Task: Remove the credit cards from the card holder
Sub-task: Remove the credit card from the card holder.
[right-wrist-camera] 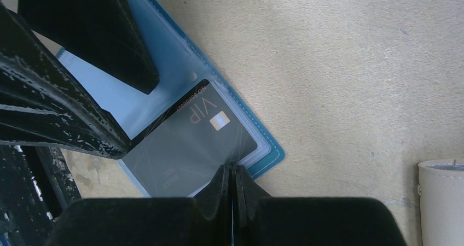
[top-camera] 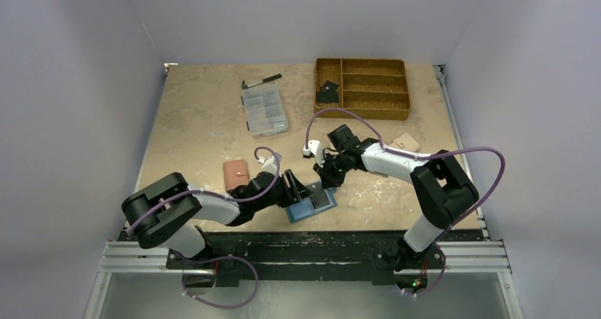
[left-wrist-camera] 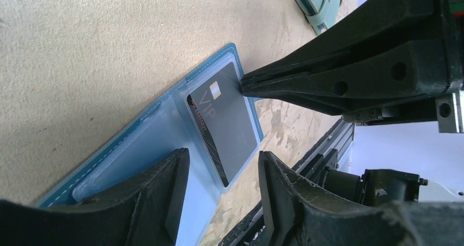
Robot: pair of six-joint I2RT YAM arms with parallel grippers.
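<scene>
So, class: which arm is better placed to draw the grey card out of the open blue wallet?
Right. The right gripper is shut, tips at the edge of the grey card; the left gripper stands open over the blue wallet, probably better suited to steadying it.

Only readable text: "VIP" in thin pale letters on the grey card [right-wrist-camera: 180,147] sitting in the card holder [right-wrist-camera: 164,60]. 1 small line of characters runs along the card edge beside it, too small to read. Nothing else legible.
</scene>
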